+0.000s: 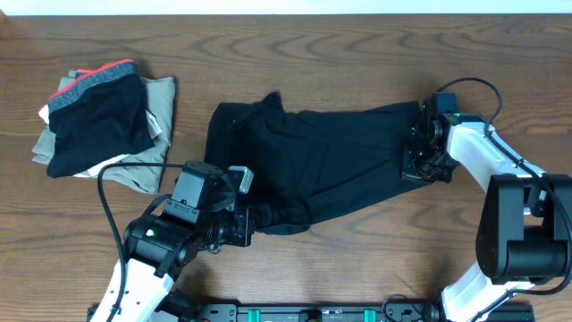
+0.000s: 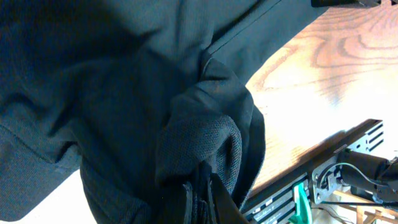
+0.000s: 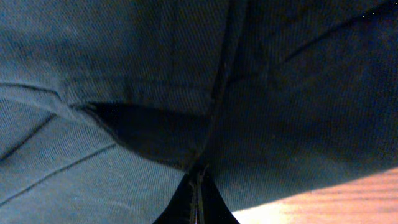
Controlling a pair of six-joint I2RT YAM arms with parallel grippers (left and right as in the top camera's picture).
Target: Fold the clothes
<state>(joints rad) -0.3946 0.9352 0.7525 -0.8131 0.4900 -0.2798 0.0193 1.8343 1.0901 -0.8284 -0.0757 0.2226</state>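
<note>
The clothes (image 1: 322, 161), a long plain black garment, lie rumpled across the middle of the table. My left gripper (image 1: 255, 219) is at their near-left edge. The left wrist view shows this gripper (image 2: 202, 190) shut on a bunched fold of the black fabric (image 2: 112, 93). My right gripper (image 1: 414, 154) is at the garment's right end. In the right wrist view it (image 3: 198, 180) is shut on the fabric's (image 3: 186, 62) edge, with cloth filling nearly the whole view.
A stack of folded garments (image 1: 98, 121) sits at the far left, a black one with a grey band and red trim on top of khaki ones. The wooden table (image 1: 357, 54) shows around the clothes. A black rail (image 1: 313, 311) runs along the front edge.
</note>
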